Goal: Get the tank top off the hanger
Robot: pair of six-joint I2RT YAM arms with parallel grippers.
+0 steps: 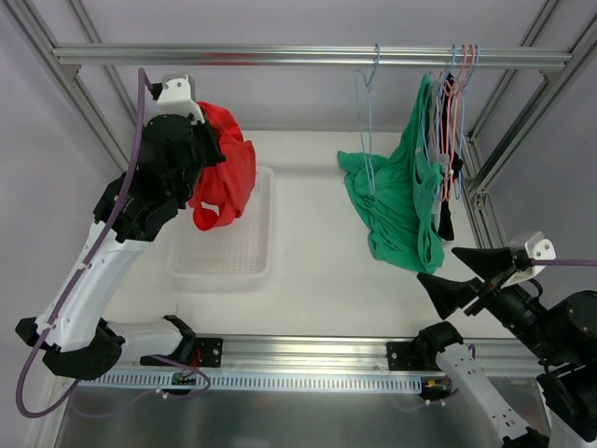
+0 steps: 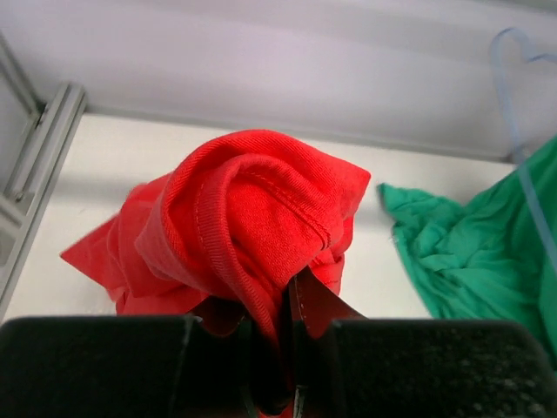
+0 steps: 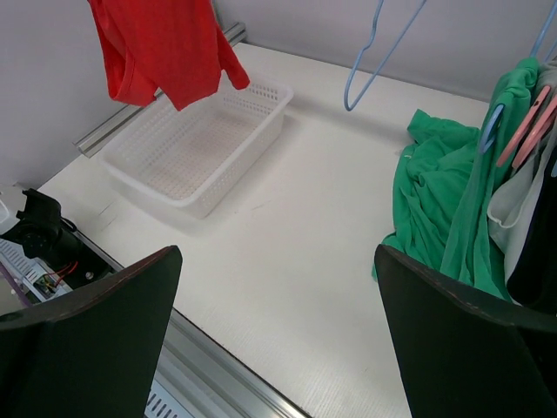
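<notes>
My left gripper [image 1: 207,140] is shut on a red tank top [image 1: 227,170] and holds it in the air above the white basket [image 1: 222,263]. In the left wrist view the red cloth [image 2: 252,218] bunches between the closed jaws of the gripper [image 2: 287,300]. It hangs free in the right wrist view [image 3: 165,48]. An empty blue hanger [image 1: 367,121] hangs from the top rail [image 1: 280,56]. My right gripper [image 1: 466,273] is open and empty, near the table's front right, below a green garment [image 1: 396,201].
The green garment also shows in the right wrist view [image 3: 439,200], hanging from a hanger with its lower part resting on the table. Several more hangers with dark and pale clothes [image 1: 452,140] hang at the right of the rail. Frame posts stand at both sides.
</notes>
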